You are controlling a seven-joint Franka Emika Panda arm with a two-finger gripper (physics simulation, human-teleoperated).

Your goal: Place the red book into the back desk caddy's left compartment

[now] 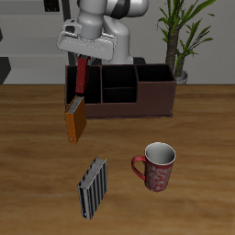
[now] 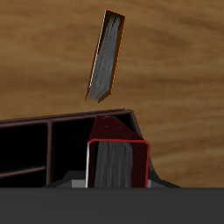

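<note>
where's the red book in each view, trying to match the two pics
Exterior view: the red book hangs upright from the gripper, over the end of the back desk caddy nearest the orange-brown book.
Wrist view: the red book sits closest to the camera, pale page edges facing it, above the back desk caddy.
Shared landmark: the orange-brown book, on the table just beyond the caddy's wall.

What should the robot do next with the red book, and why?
Probably lower it straight down. The gripper holds the red book upright over the end section of the caddy, and in the wrist view the book seems lined up beside the caddy wall, not yet let go.
</note>
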